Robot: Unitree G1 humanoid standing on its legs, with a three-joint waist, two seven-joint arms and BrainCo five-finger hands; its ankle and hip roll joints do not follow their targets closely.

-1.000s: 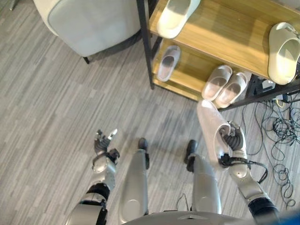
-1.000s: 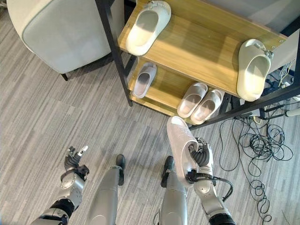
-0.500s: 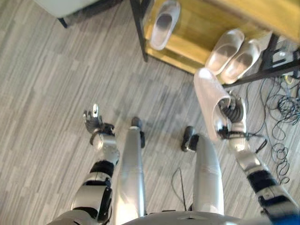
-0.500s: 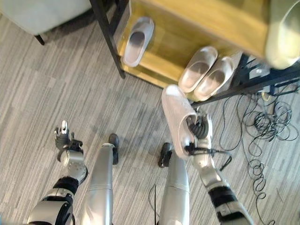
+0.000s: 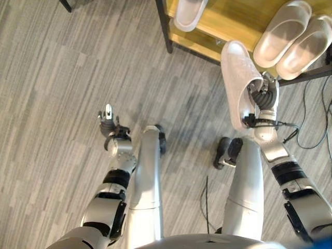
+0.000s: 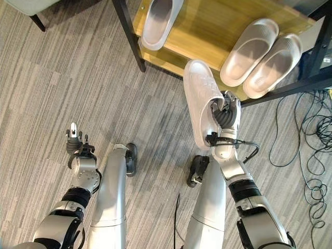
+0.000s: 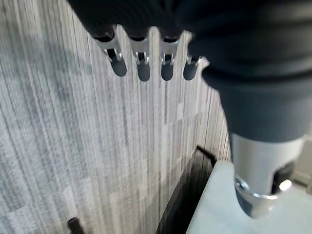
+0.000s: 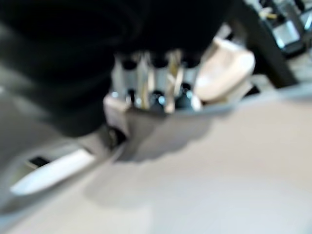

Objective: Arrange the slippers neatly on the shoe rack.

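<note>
My right hand [image 6: 224, 115] is shut on a pale slipper [image 6: 199, 98], with its fingers curled inside the opening. I hold the slipper above the floor, and its toe reaches the front edge of the shoe rack's lower wooden shelf [image 6: 207, 36]. On that shelf a pair of pale slippers [image 5: 282, 33] lies side by side at the right. A single slipper [image 5: 189, 10] lies at the left. My left hand [image 5: 110, 127] hangs low over the floor at the left, its fingers spread and holding nothing.
The rack's black front post [image 6: 129, 31] stands left of the held slipper. Loose cables [image 6: 306, 155] lie on the grey plank floor at the right. A dark chair leg [image 6: 36, 21] shows at the upper left.
The camera has tipped down and moved closer to the rack. My right hand has carried the slipper forward to the lower shelf's edge. The left hand stays idle.
</note>
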